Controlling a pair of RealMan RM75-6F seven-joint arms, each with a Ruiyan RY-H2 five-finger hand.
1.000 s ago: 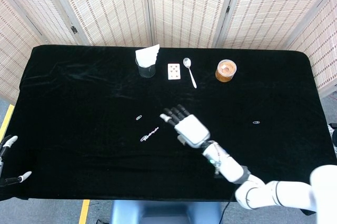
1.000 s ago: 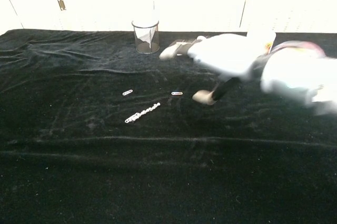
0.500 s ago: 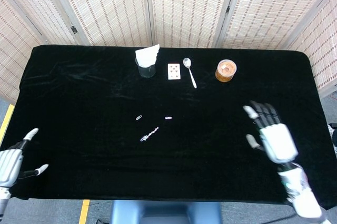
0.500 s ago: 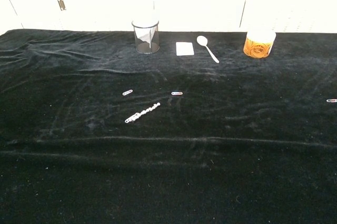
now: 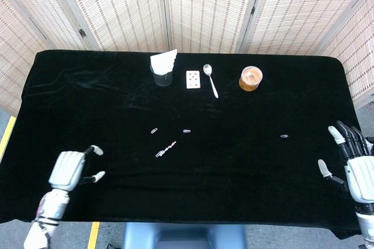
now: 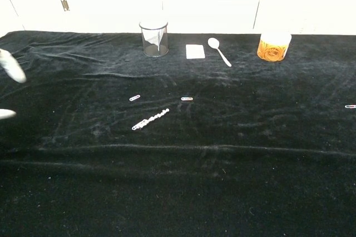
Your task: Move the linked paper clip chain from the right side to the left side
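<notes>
The black cloth-covered bench (image 5: 105, 103) lies bare between the left hand (image 5: 69, 170) at its near left edge and the linked silver paper clip chain (image 5: 166, 149), so those fingers (image 5: 96, 150) have an unblocked path to it. Just beyond the chain lie two loose single paper clips (image 5: 154, 130), the only small things close by. Other objects sit in a row well beyond the fingers: a clear cup holding white paper (image 5: 162, 69), a playing card (image 5: 193, 79), a white spoon (image 5: 210, 80) and an orange-filled round tub (image 5: 250, 78). Near the right hand (image 5: 357, 167), one lone paper clip (image 5: 284, 136) lies on open cloth.
</notes>
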